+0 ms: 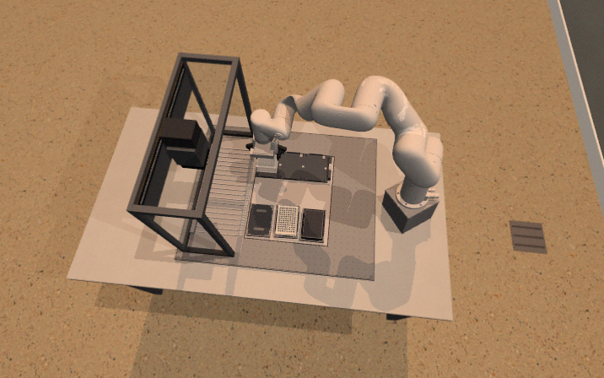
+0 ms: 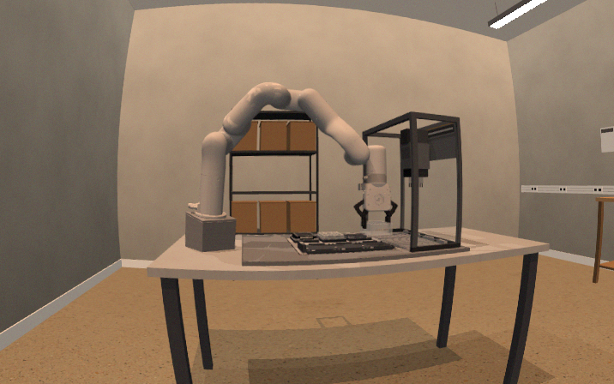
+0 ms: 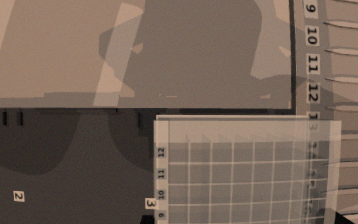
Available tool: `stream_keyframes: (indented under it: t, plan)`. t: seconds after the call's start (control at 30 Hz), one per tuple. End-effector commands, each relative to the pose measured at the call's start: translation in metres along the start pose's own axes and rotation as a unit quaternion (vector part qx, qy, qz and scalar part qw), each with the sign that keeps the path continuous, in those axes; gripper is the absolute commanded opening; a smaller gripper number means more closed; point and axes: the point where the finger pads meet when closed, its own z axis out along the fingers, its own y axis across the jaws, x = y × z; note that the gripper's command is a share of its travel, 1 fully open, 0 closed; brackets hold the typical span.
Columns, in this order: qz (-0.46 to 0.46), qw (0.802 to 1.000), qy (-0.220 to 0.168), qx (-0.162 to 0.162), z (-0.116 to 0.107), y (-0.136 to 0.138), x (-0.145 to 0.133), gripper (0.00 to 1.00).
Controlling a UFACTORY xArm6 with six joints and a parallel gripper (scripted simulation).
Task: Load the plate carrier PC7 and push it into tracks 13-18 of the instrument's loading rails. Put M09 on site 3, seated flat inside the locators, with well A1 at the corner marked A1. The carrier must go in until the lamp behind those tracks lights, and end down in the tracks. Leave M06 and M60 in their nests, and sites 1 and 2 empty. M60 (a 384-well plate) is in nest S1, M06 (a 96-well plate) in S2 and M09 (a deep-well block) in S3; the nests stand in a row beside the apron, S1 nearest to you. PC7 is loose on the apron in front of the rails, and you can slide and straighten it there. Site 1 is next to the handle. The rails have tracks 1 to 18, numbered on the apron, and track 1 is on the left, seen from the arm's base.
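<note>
My gripper [image 1: 266,153] is shut on the translucent deep-well block M09 [image 1: 266,164] and holds it just above the rail end of the dark carrier PC7 [image 1: 296,166]. From the side, the gripper [image 2: 375,216] holds the block [image 2: 375,227] a little above the carrier [image 2: 344,246]. In the wrist view the block [image 3: 247,170] hangs over the carrier [image 3: 75,165] beside the site label 3 [image 3: 150,203]; the label 2 [image 3: 18,196] lies to the left. Nest S3 [image 1: 260,219] is empty. M06 [image 1: 286,219] and M60 [image 1: 313,224] sit in their nests.
The loading rails [image 1: 229,191] run under the dark instrument frame [image 1: 186,147], which holds a black head box [image 1: 182,143]. Track numbers [image 3: 311,50] line the apron edge. The arm's base block [image 1: 407,207] stands at the right of the table.
</note>
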Motion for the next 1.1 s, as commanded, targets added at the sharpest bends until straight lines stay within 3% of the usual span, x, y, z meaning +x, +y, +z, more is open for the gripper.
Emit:
stream_keyframes:
  t: [0.0,0.47,1.07]
  plan:
    - [0.0,1.0,-0.001,-0.003,0.005,0.002,-0.001,0.0]
    - [0.0,1.0,-0.001,-0.003,0.024,0.002,-0.001,0.0]
    - [0.0,1.0,-0.001,-0.003,0.024,0.002,-0.001,0.0]
